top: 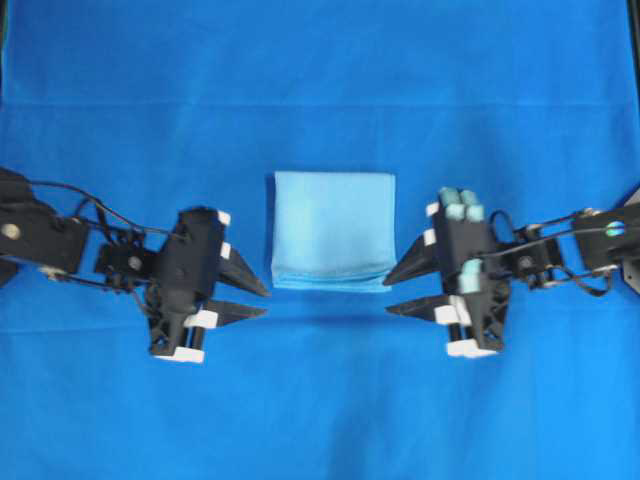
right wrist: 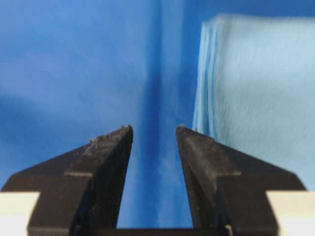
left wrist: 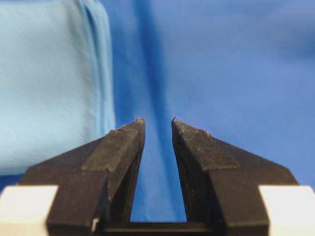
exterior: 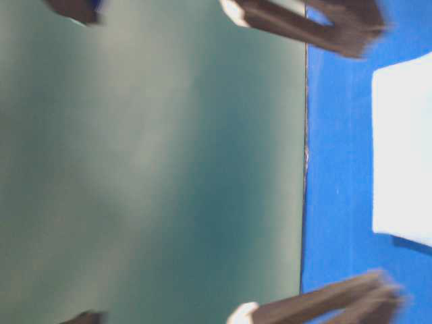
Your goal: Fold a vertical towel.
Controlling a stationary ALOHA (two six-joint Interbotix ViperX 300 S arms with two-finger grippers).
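The light sky-blue towel [top: 333,230] lies folded into a small layered rectangle at the middle of the table. It also shows in the left wrist view [left wrist: 47,83], in the right wrist view [right wrist: 261,88] and, washed out, in the table-level view [exterior: 405,155]. My left gripper [top: 263,301] is open and empty, just left of the towel's near left corner. My right gripper [top: 390,294] is open and empty, just right of the near right corner. In the wrist views the left gripper [left wrist: 158,120] and the right gripper [right wrist: 154,128] have only the dark cloth between their jaws.
A large royal-blue cloth [top: 320,90] covers the whole table under the towel. A ridge or crease in it runs past each gripper in the wrist views. In the table-level view a blurred green wall [exterior: 148,162] fills the left side.
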